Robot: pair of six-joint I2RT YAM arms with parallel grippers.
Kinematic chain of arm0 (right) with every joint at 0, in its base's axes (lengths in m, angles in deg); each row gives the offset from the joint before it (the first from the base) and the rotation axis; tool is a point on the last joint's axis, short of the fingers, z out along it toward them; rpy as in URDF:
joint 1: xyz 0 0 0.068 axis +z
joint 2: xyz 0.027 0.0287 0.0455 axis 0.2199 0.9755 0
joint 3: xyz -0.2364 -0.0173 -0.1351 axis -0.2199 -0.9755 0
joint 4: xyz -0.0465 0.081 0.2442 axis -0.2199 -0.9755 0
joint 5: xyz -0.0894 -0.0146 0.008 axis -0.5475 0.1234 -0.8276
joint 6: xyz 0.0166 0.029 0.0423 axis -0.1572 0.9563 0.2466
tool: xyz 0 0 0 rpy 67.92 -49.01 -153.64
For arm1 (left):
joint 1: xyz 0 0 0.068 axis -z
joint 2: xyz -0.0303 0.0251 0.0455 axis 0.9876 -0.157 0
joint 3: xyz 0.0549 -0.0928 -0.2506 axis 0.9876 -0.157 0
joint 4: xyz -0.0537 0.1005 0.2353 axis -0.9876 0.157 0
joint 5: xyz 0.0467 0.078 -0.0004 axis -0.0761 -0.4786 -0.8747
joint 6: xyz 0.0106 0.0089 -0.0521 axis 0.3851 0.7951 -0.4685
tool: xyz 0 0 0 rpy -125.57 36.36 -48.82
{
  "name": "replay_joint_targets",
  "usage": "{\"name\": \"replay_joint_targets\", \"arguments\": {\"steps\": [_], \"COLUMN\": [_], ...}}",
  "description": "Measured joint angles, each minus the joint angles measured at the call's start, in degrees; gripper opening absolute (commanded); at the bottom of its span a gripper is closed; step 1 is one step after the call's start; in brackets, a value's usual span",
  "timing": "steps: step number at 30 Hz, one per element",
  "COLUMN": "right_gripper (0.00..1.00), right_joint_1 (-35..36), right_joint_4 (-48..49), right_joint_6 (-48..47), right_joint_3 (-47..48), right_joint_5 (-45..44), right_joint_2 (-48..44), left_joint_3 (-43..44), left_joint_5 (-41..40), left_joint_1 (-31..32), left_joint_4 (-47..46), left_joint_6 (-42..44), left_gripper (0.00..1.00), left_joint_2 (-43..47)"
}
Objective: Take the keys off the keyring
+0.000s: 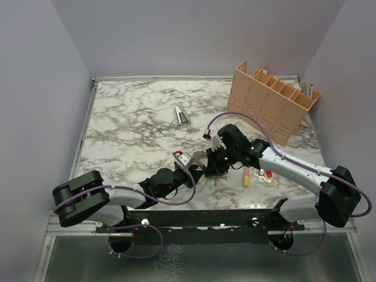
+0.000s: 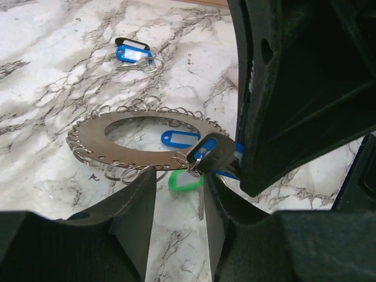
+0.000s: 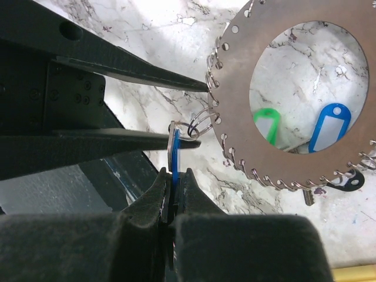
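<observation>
The keyring [image 2: 88, 140] is a broad flat grey metal ring with small split rings along its rim. My right gripper [image 3: 175, 176] is shut on a blue key [image 3: 174, 154], which is joined to the rim of the keyring [image 3: 235, 117] by a small split ring [image 3: 198, 126]. My left gripper [image 2: 179, 200] is open, its fingertips [image 2: 144, 182] on either side of that spot at the near rim, clamping nothing. A green key [image 2: 183, 182] and another blue key [image 2: 179, 138] lie under the keyring. In the top view both grippers meet at the keyring [image 1: 200, 156].
One more blue key [image 2: 134, 54] lies apart on the marble. A bunch with red and yellow tags [image 1: 261, 176] sits to the right of the grippers. A peach slotted organiser [image 1: 273, 103] stands at the back right, and a small pale object [image 1: 183, 114] lies mid-table.
</observation>
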Motion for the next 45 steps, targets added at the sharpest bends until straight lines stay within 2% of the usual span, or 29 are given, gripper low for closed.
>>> {"name": "replay_joint_targets", "arguments": {"steps": [8,25,45], "right_gripper": [0.01,0.0,0.01], "right_joint_1": [0.6,0.7,0.6], "right_joint_4": [0.0,-4.1,-6.1], "right_joint_6": [0.0,0.1,-0.7], "right_joint_3": [0.0,3.1,6.0], "right_joint_5": [-0.1,-5.9,-6.7], "right_joint_2": [0.1,0.2,6.5], "left_joint_3": [0.3,-0.7,-1.4], "left_joint_5": [-2.5,-2.6,-2.9], "left_joint_1": [0.2,0.7,1.5], "left_joint_4": [0.0,-0.9,0.1], "left_joint_6": [-0.9,-0.2,0.9], "left_gripper": [0.0,0.0,0.0], "left_joint_2": [-1.0,0.3,1.3]}}
